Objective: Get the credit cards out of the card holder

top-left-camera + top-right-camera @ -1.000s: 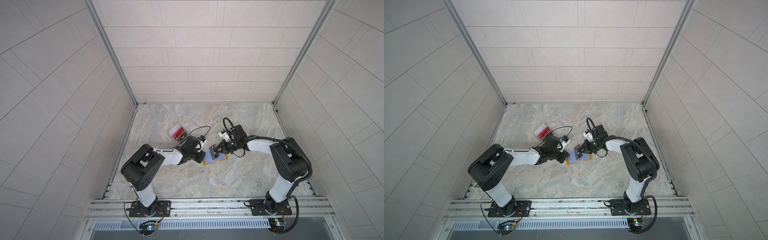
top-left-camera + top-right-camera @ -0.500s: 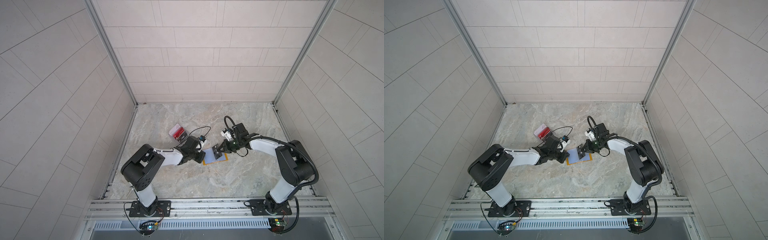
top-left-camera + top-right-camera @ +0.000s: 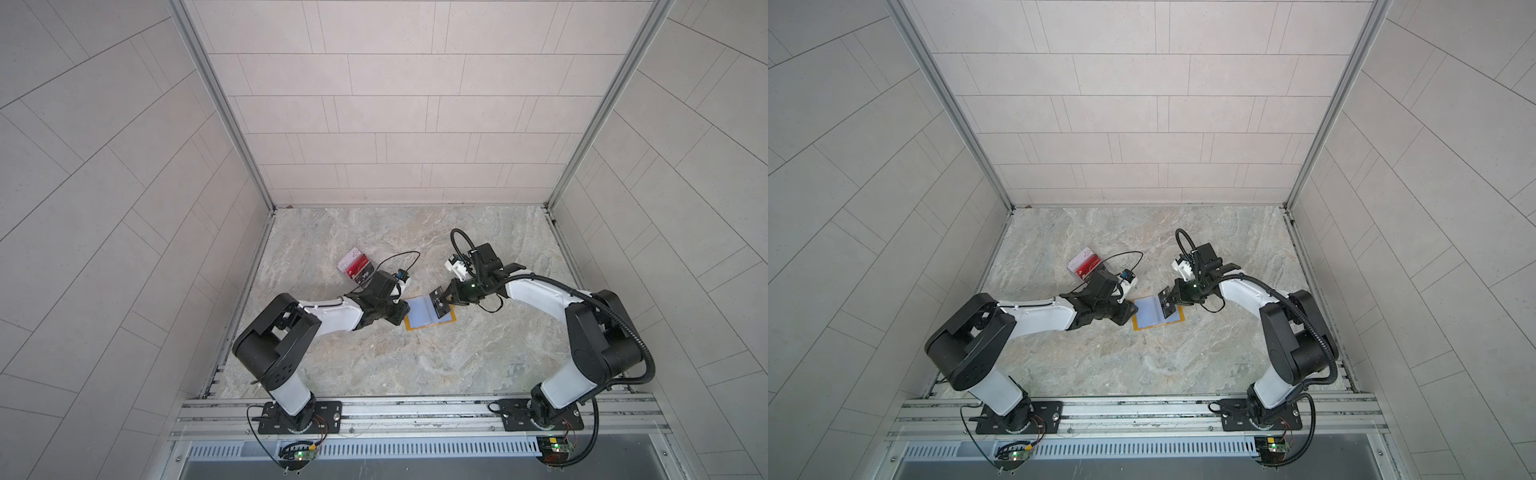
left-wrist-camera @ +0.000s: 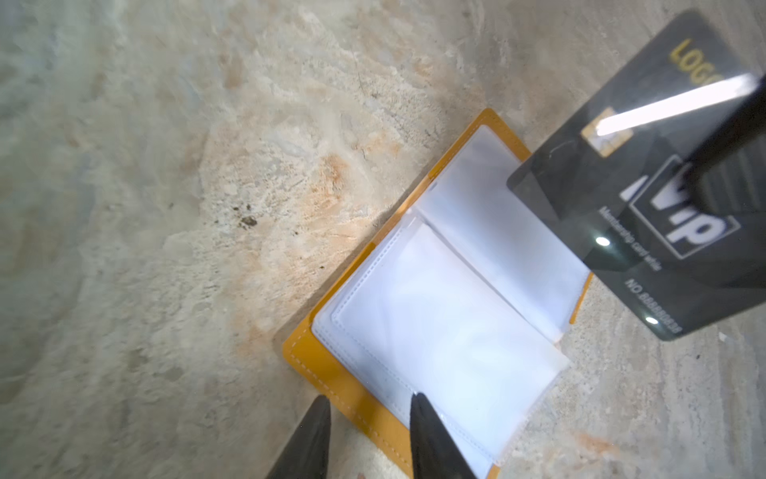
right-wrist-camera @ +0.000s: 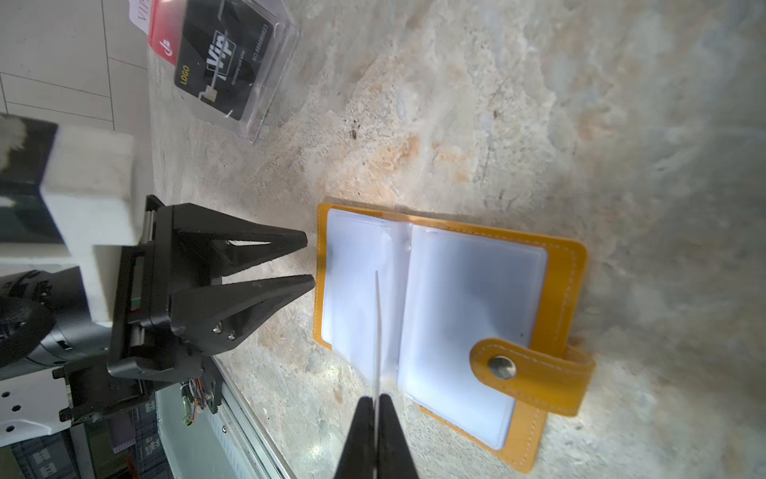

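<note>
The mustard-yellow card holder (image 3: 428,329) lay open on the marbled bench (image 3: 374,365), just below the middle of the frame in both top views, between the two arms. Reaching in from the right of the frame, the right gripper (image 3: 446,296) was clamped on a black card (image 3: 440,306) and held it over the right half of the holder. Whether the card's lower edge touched the pages could not be told.

The left wrist view showed the black card (image 4: 646,215) face on, with a white "VIP", a gold "LOGO" and a gold chip. The right wrist view showed it edge-on as a thin pale line (image 5: 376,331) rising from the closed fingertips of the right gripper (image 5: 375,408).

The left gripper (image 5: 310,261) came in from the left of the frame with its jaws parted and nothing between them. Its tips stood just beside the card holder's (image 5: 563,282) stitched outer edge. In the left wrist view one fingertip (image 4: 416,408) overlapped the rim of the clear sleeves (image 4: 435,323).

The snap tab (image 5: 530,373) was folded inward across a corner of one sleeve page.

A clear plastic box (image 3: 358,269) sat up and to the left of the card holder in both top views, behind the left arm's wrist. It contained other cards (image 5: 224,62): one black "VIP", one red and one whitish.
</note>
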You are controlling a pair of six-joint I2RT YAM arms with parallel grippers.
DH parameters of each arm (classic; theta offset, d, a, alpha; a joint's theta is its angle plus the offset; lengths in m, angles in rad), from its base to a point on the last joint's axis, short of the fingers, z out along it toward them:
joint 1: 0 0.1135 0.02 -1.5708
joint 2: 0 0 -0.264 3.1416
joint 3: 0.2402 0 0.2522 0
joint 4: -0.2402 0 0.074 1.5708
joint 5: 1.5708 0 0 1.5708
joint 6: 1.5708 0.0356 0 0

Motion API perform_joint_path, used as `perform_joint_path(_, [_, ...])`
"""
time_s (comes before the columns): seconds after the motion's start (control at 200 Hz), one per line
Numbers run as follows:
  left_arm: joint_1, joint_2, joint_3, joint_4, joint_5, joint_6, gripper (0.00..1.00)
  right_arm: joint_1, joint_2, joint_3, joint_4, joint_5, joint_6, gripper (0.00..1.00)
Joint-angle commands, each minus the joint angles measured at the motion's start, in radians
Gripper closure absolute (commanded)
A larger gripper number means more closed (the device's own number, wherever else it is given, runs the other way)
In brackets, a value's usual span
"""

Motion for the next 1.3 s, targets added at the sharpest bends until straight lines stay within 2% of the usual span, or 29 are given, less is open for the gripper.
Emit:
perform_joint_path(0.0, [-0.002,-0.062,0.033,-0.058,-0.009,0.027,0.6,-0.002,-0.039,0.022,-0.026,-0.007,-0.054,0.99])
perform_joint_path(0.175, [0.0,-0.129,0.072,-0.13,0.072,0.059,0.52,0.001,-0.052,0.042,-0.025,-0.073,-0.093,1.0])
perform_joint_path(0.345, [0.012,-0.192,0.094,-0.166,0.162,0.065,0.48,0.041,-0.098,0.087,-0.091,-0.095,-0.199,1.0])
perform_joint_path(0.436, [0.034,-0.227,0.089,-0.158,0.242,0.054,0.46,0.057,-0.123,0.1,-0.116,-0.101,-0.238,1.0])
perform_joint_path(0.521, [0.065,-0.248,0.084,-0.136,0.371,0.035,0.44,0.068,-0.139,0.101,-0.122,-0.123,-0.264,1.0])
perform_joint_path(0.596, [0.091,-0.258,0.082,-0.117,0.483,0.023,0.44,0.078,-0.148,0.103,-0.129,-0.147,-0.291,1.0])
perform_joint_path(0.821, [0.133,-0.307,0.065,-0.085,0.623,-0.006,0.44,0.127,-0.156,0.12,-0.165,-0.177,-0.359,1.0])
perform_joint_path(0.956, [0.138,-0.314,0.073,-0.094,0.704,-0.003,0.48,0.156,-0.168,0.133,-0.183,-0.213,-0.405,1.0])
perform_joint_path(1.297, [0.138,-0.341,0.071,-0.128,0.761,0.027,0.54,0.174,-0.165,0.153,-0.228,-0.292,-0.484,1.0])
